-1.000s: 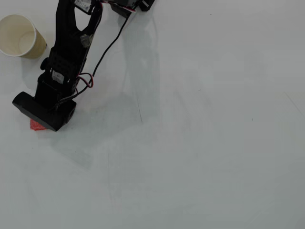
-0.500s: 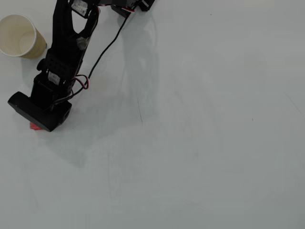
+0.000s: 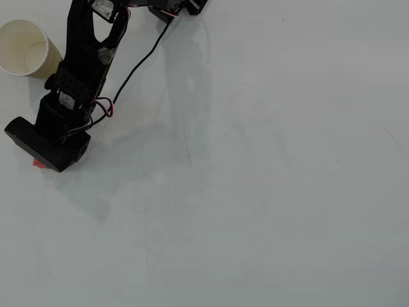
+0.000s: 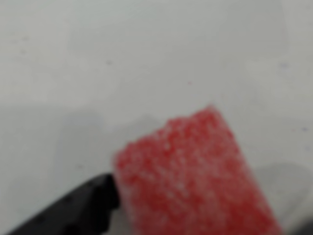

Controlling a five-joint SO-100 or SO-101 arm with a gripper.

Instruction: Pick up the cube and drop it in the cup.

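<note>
The cube, foam-like so probably light and squashy, best pinched across flat sides, lies under the gripper below the cup in the overhead view; jaw open.

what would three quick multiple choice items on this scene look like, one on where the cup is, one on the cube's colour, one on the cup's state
1. In the overhead view, where is the paper cup?
A. top left corner
B. bottom right corner
C. centre of the table

2. What colour is the cube?
A. blue
B. red with whitish speckles
C. green

3. What state is the cup in?
A. holding the cube
B. crushed flat
C. empty, mouth open to the camera

Answers:
1. A, it sits at the top left, beside the black arm.
2. B, the wrist view shows a red speckled block right by one black finger.
3. C, the overhead view shows its pale inside with nothing in it, while a sliver of red shows under the gripper head.
</note>
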